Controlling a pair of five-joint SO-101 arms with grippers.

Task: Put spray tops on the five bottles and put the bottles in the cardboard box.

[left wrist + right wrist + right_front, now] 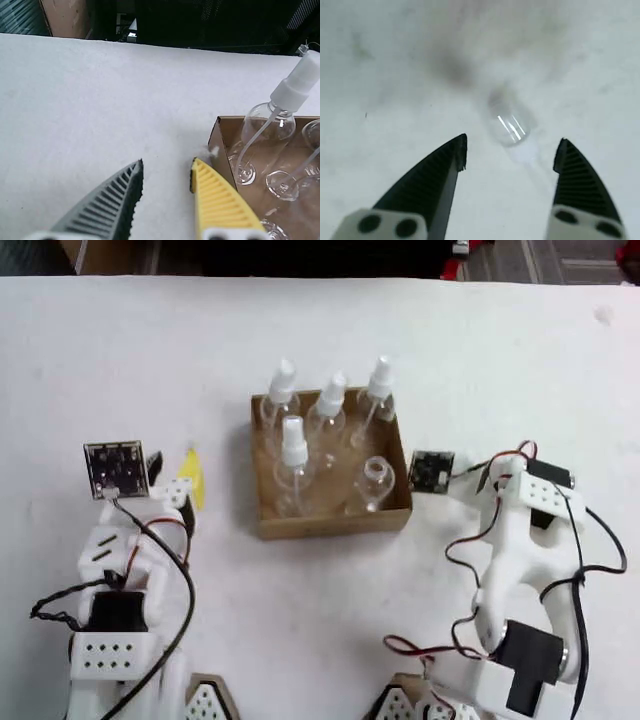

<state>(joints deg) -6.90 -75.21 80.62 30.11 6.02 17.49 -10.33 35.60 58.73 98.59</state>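
Note:
The cardboard box [330, 522] sits mid-table and holds several clear bottles. Three of them along its far side and one at its near left carry white spray tops. A bottle [375, 480] at the box's near right corner has an open neck. My left gripper [167, 165] is open over bare table left of the box [220, 142], with a topped bottle [280, 107] just inside its far left corner. My right gripper [513, 142] is open, pointing down at a loose spray top [509, 125] lying on the table between its fingers.
The white table [120, 350] stretches wide around the box. The left arm [125, 570] stands left of the box and the right arm [530, 530] right of it, with loose cables near both. The table's far edge meets a dark room.

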